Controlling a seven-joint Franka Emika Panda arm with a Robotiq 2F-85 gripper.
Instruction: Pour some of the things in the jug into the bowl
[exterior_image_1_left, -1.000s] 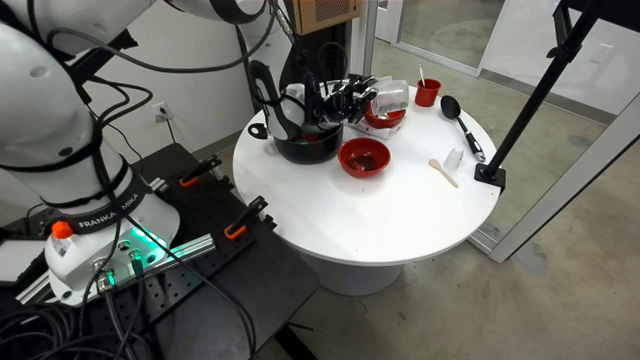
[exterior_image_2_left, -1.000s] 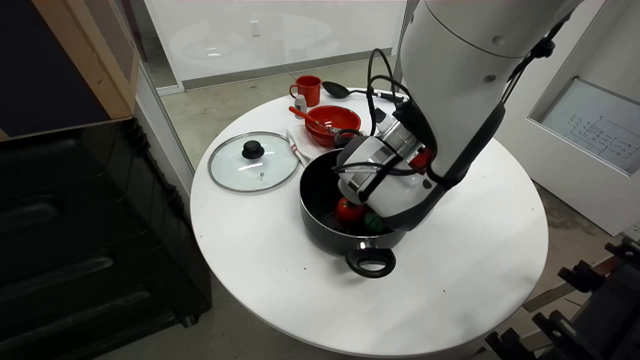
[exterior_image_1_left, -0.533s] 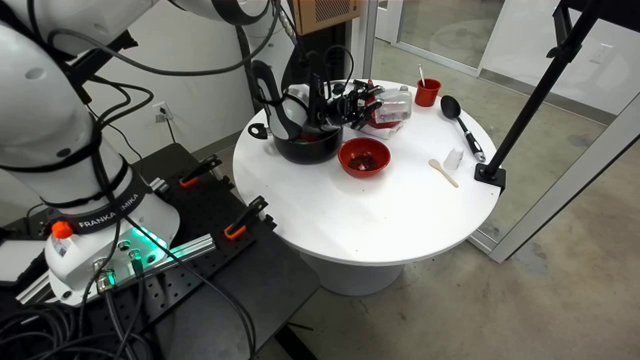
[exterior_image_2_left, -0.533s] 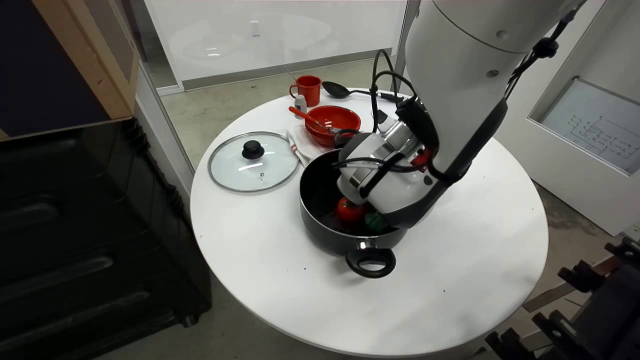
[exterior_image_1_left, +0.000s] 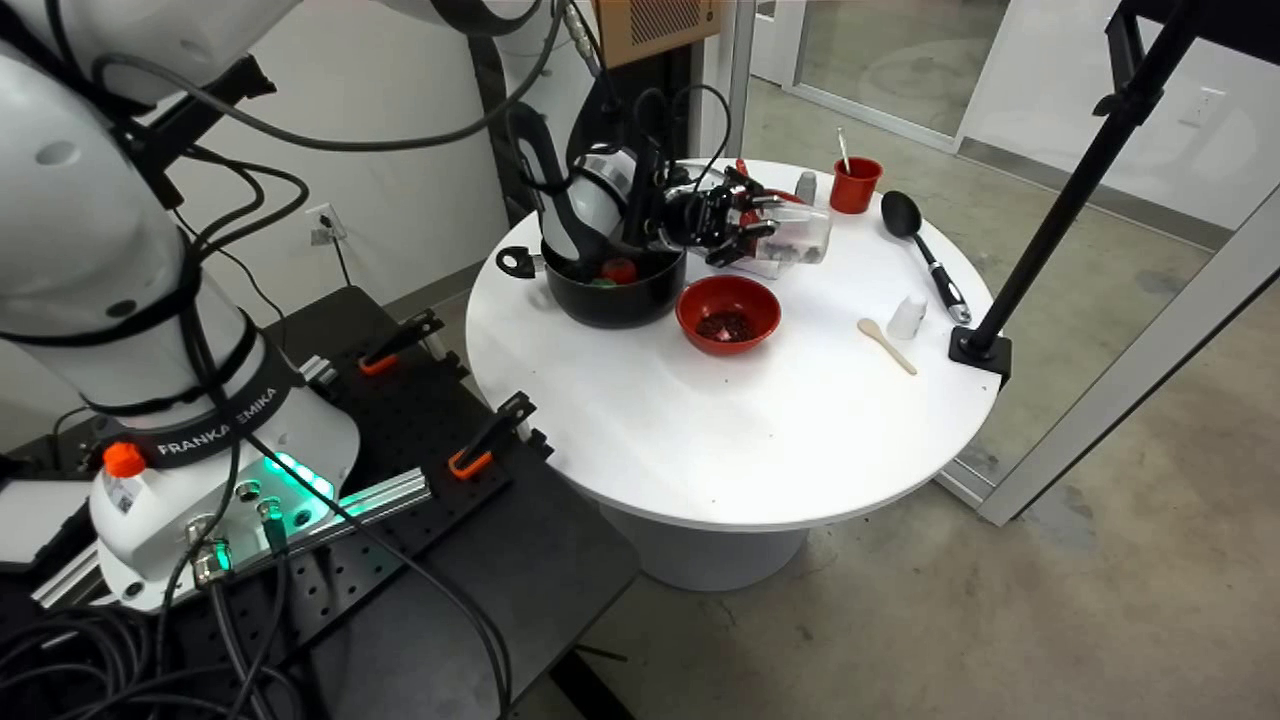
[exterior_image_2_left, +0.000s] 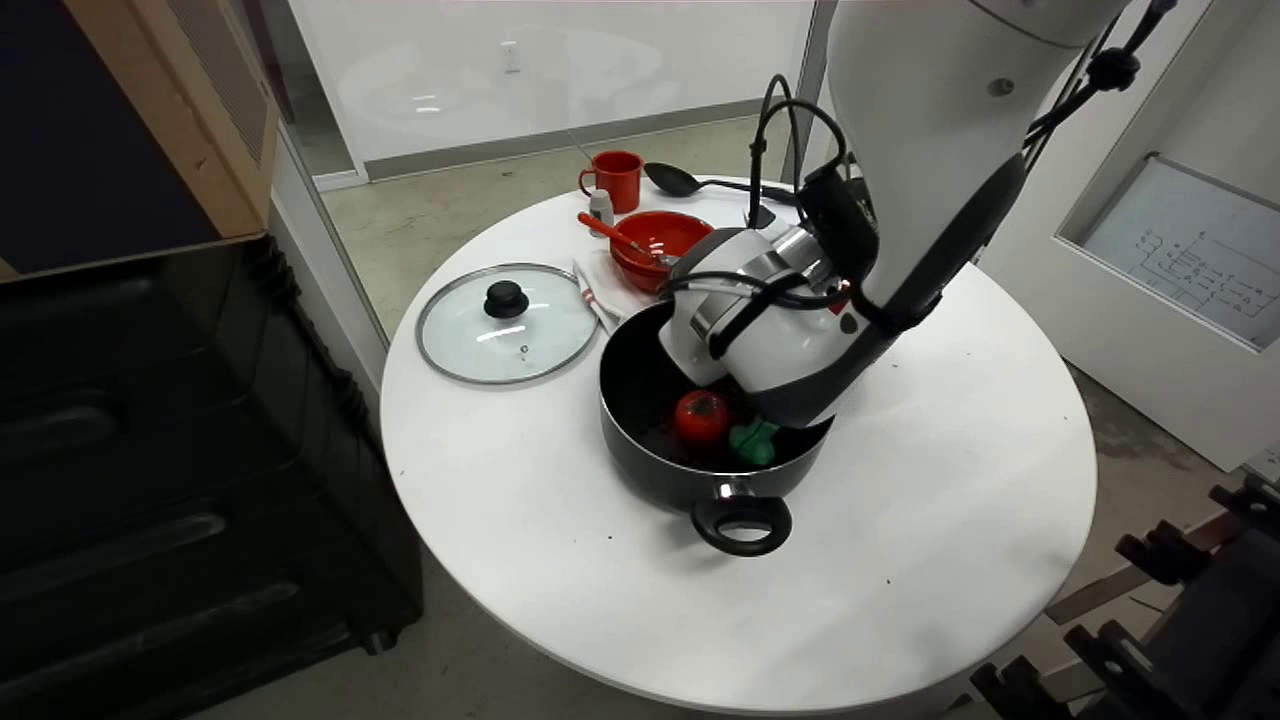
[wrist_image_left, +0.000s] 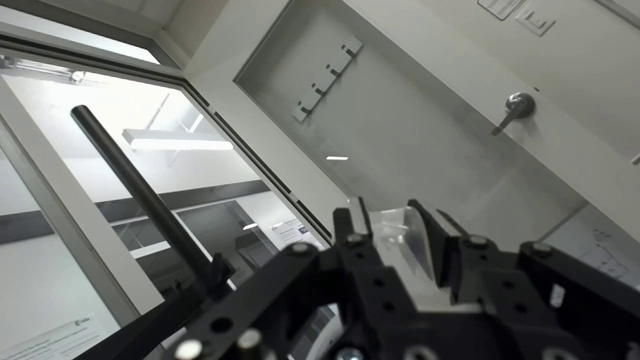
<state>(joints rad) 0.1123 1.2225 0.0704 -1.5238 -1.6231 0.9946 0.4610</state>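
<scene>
My gripper (exterior_image_1_left: 768, 215) is shut on the jug (exterior_image_1_left: 803, 240), a whitish translucent vessel with dark bits along its lower side. It holds the jug tilted above the table. In the wrist view the jug (wrist_image_left: 400, 235) sits between the two fingers of the gripper (wrist_image_left: 387, 207). A red bowl (exterior_image_1_left: 695, 310) with dark reddish bits stands in front of the jug, nearer the robot base. A second red bowl (exterior_image_2_left: 672, 230) lies behind the jug, on a cloth, with a red-handled utensil in it. In that exterior view the arm hides the gripper and jug.
A black pot (exterior_image_2_left: 650, 470) below the wrist holds a tomato (exterior_image_2_left: 700, 418) and a green piece (exterior_image_2_left: 755, 443). A glass lid (exterior_image_2_left: 470, 340) lies beside it. A red cup (exterior_image_1_left: 853, 190), black spoon (exterior_image_1_left: 925, 250), wooden spoon (exterior_image_1_left: 888, 347) and small white shaker (exterior_image_1_left: 908, 317) stand farther off.
My gripper has carried the jug away from the pot and slightly toward the near side, and the jug's tilt has changed. The wrist has moved aside, showing more of the tomato and green piece.
</scene>
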